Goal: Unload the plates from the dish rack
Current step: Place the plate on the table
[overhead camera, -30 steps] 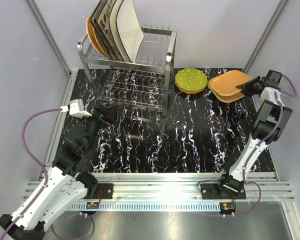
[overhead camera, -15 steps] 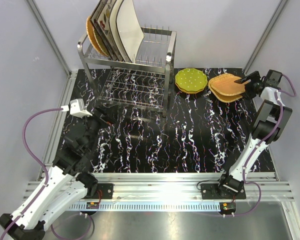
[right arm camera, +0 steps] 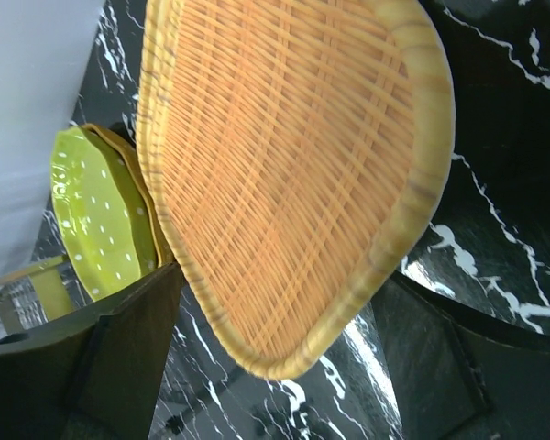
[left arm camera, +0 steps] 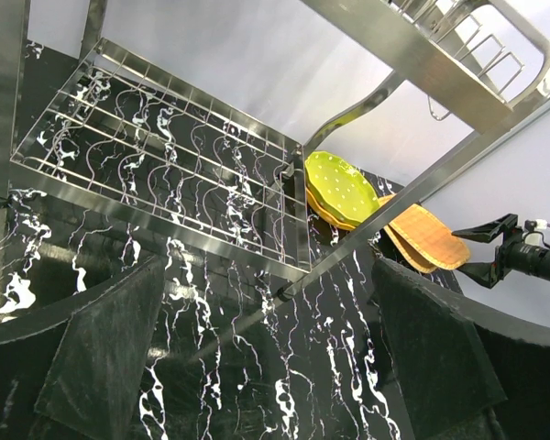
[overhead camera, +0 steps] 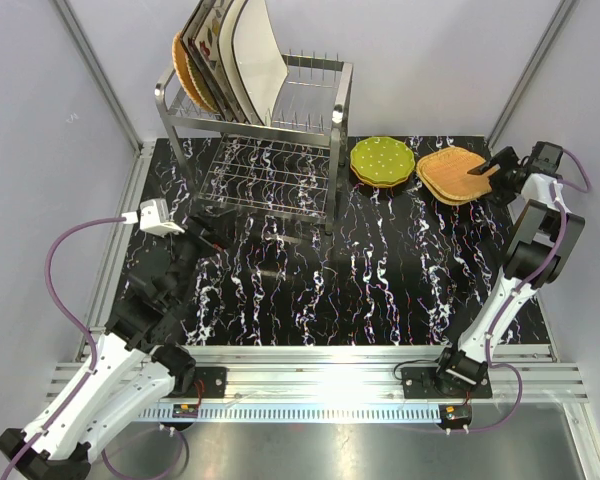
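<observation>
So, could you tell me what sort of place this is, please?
Most likely a robot lab test cell, not a kitchen: a left arm and right arm bolted to an aluminium rail, plain grey panel walls with metal frame posts, and a dish rack with plates staged on a black marbled tabletop.

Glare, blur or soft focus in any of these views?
Top external: sharp, with strong glare on the metal rail at the near edge. Left wrist: tilted view, dish rack crisp with bright steel highlights, own fingers dark and soft. Right wrist: wicker plate fills the frame, weave slightly soft, bright glare on the tabletop beside it.
</observation>
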Motion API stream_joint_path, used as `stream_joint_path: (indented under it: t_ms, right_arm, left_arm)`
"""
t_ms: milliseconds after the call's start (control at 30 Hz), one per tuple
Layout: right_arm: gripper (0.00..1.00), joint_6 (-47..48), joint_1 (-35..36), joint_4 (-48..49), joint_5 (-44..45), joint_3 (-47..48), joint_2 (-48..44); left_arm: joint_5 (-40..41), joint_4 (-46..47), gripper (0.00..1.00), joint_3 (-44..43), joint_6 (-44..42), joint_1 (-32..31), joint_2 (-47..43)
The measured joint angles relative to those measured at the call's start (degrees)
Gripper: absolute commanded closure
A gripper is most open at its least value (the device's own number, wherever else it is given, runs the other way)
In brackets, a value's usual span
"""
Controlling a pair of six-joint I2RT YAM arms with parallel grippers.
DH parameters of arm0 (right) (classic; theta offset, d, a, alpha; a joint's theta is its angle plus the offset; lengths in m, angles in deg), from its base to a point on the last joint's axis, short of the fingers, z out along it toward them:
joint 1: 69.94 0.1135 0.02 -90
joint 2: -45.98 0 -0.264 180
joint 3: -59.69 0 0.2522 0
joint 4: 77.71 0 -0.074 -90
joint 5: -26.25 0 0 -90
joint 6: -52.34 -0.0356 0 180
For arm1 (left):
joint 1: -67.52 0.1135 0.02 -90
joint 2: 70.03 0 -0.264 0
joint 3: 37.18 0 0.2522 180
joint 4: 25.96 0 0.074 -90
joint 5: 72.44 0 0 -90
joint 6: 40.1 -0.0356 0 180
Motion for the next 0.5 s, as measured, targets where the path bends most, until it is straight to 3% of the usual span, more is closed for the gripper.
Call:
stream_joint_path:
  t_ms: [500]
  right_arm:
    - [0.11,4.96,0.00,-2.62,2.89,-1.33,-3.19]
  left_arm:
    - [0.00,-0.37,0.01,1.53,0.00,0.04,-2.93]
